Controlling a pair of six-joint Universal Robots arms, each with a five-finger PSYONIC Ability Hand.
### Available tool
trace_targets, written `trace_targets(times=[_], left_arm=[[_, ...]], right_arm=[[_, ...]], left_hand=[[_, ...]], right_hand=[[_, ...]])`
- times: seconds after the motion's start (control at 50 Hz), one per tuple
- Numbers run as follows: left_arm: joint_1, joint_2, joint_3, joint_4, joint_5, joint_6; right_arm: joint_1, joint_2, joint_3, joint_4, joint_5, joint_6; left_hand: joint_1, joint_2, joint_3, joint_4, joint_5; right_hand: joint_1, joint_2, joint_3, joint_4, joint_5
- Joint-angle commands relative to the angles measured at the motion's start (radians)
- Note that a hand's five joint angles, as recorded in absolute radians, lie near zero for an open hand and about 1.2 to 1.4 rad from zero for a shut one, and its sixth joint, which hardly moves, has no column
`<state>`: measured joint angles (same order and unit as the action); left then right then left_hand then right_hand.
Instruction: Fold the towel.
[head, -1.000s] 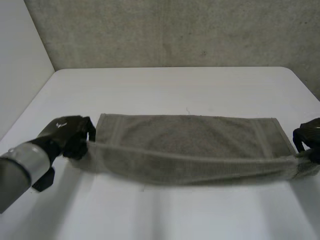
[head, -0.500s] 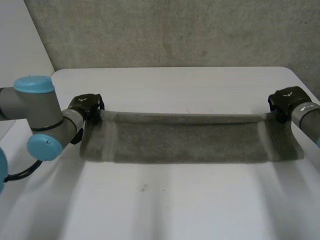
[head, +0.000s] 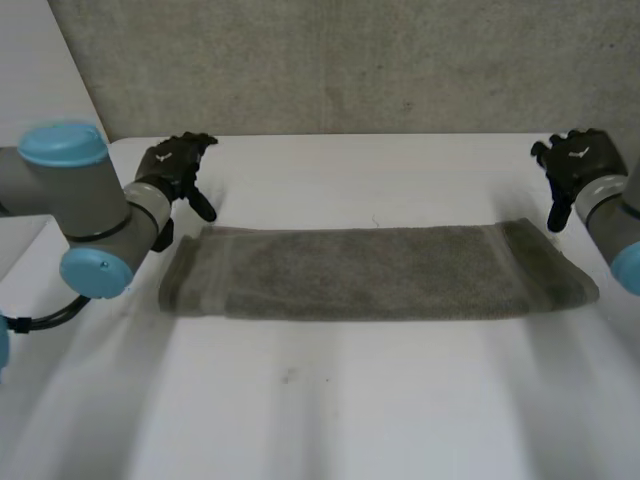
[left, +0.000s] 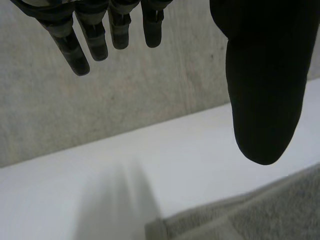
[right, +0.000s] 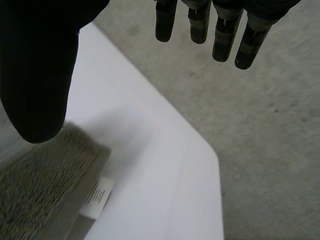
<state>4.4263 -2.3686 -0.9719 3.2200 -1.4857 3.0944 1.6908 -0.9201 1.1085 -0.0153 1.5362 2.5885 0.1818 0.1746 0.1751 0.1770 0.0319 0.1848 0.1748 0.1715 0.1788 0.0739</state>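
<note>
Both the left hand (head: 175, 165) and right hand (head: 572, 160) hang open, empty, beyond the far corners of the towel (head: 375, 272), apparently so the fold lies flat mid-tabletop (head: 350, 400).

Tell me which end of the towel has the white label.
The end of the towel beside the right hand; a white label lies at that corner.

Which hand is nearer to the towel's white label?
Right. The right hand hovers open with the label close by its thumb, at that end of the towel. The left hand is open past the opposite end.
</note>
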Motion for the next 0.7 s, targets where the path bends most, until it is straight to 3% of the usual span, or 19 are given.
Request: trace_targets(times=[0.02,0.1,0.3,0.48,0.7], left_arm=[[0.008,0.149,-0.141,0.001,0.002,-0.005],[0.019,0.239,-0.27,0.0,0.002,-0.005],[0.027,0.393,-0.554,0.01,0.009,-0.007],[0.027,0.502,-0.764,0.131,0.009,-0.005],[0.027,0.516,-0.815,0.228,0.009,-0.003]], right_arm=[[-0.008,-0.186,0.172,0.001,-0.011,0.021],[-0.014,-0.23,0.257,0.001,-0.034,0.019],[-0.155,-0.284,0.482,-0.011,-0.252,-0.028],[-0.204,-0.223,0.567,-0.092,-0.297,-0.108],[-0.209,-0.122,0.562,-0.212,-0.314,-0.146]], left_hand=[[-0.007,0.0,-0.001,-0.002,-0.032],[-0.007,0.0,-0.001,-0.002,-0.032],[-0.007,0.0,-0.001,-0.002,-0.032],[-0.007,0.0,-0.001,-0.002,-0.032],[-0.007,0.0,-0.001,-0.002,-0.032]], right_hand=[[-0.01,0.0,0.003,-0.004,-0.074],[-0.01,0.0,0.003,-0.004,-0.074],[0.323,0.333,0.336,0.329,0.259],[0.37,0.38,0.383,0.376,0.306],[0.411,0.421,0.424,0.417,0.347]])
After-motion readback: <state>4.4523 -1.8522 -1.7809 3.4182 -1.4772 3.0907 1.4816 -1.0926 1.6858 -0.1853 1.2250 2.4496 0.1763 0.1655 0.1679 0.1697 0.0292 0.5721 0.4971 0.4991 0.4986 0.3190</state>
